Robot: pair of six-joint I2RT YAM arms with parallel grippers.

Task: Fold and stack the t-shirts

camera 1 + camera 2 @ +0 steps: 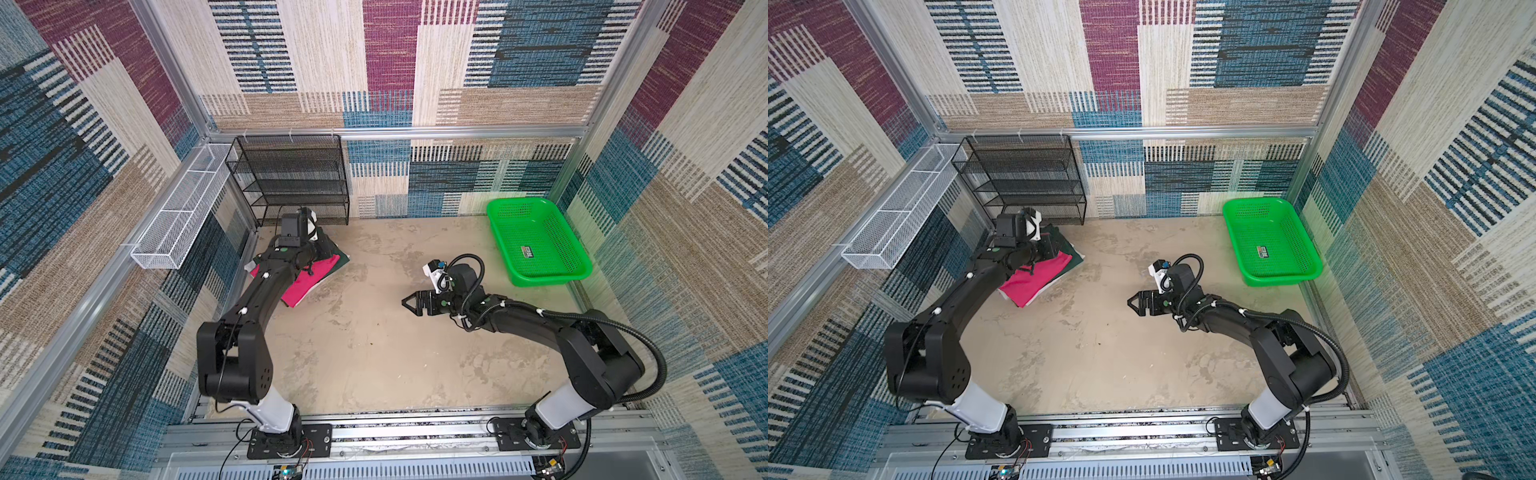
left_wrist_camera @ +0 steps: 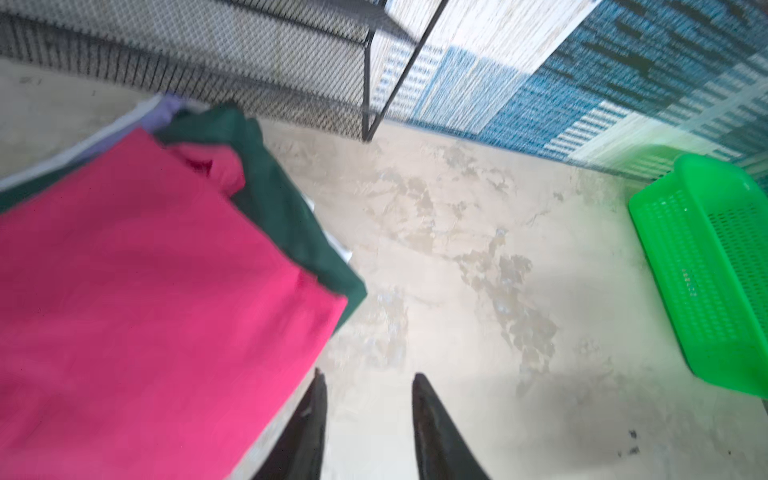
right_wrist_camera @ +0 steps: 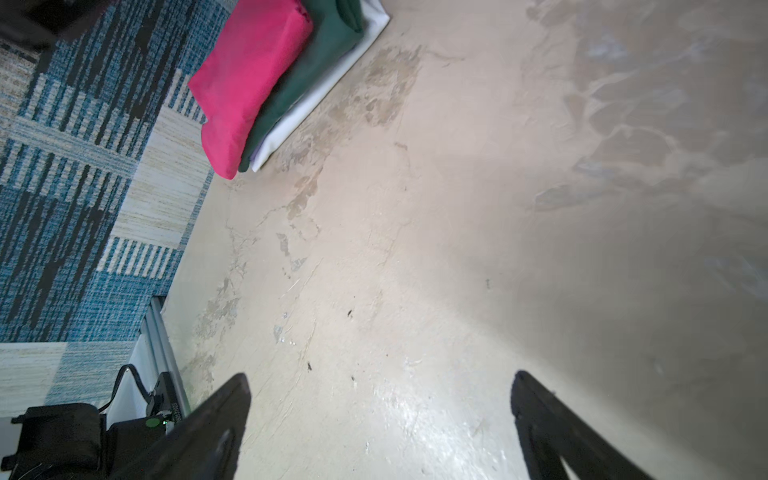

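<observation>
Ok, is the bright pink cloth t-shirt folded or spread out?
Folded: the bright pink cloth t-shirt lies as a compact rectangle atop the dark green t-shirt and a white t-shirt, its rounded doubled edge visible.

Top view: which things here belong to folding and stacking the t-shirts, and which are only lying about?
For the job: pink t-shirt, dark green t-shirt, white t-shirt, stacked together.
Lying about: green basket, black mesh rack, white wire tray.

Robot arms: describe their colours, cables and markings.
Both the left arm and right arm are black with a pale grey link above the base, a green dot near each wrist and tapered black fingers. A ribbed black hose loops along the right one.
</observation>
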